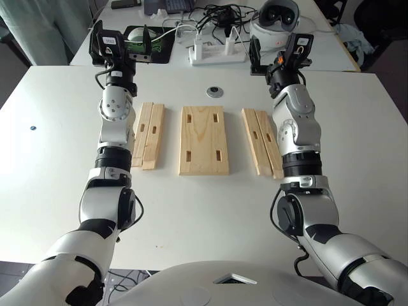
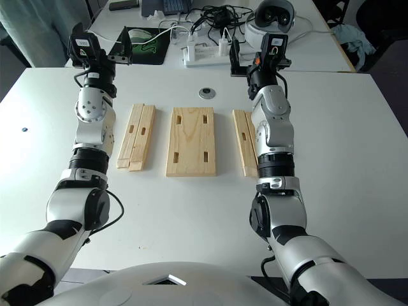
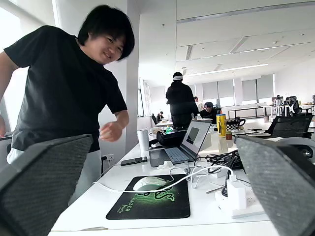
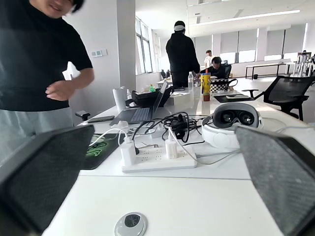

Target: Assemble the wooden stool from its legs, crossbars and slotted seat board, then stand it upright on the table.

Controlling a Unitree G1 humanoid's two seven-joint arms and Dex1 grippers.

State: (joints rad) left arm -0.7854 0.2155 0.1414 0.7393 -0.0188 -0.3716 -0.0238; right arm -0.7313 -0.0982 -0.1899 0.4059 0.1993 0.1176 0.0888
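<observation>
The slotted seat board (image 1: 204,140) lies flat at the middle of the white table (image 1: 64,166). Left of it lie two wooden leg pieces (image 1: 148,135) side by side, and two more (image 1: 261,141) lie to its right. Both arms stretch forward over the table, each alongside its pile of pieces. My left gripper (image 1: 122,46) is held up beyond the far ends of the left pieces, open and holding nothing. My right gripper (image 1: 277,54) hangs past the right pieces near the table's far edge, also open with nothing between its dark padded fingers (image 4: 44,172).
A round cable grommet (image 1: 215,92) sits in the table behind the seat board. On the desk beyond stand a power strip (image 1: 217,54) with cables, a VR headset (image 1: 275,19) and a mouse on a black mat (image 3: 150,202).
</observation>
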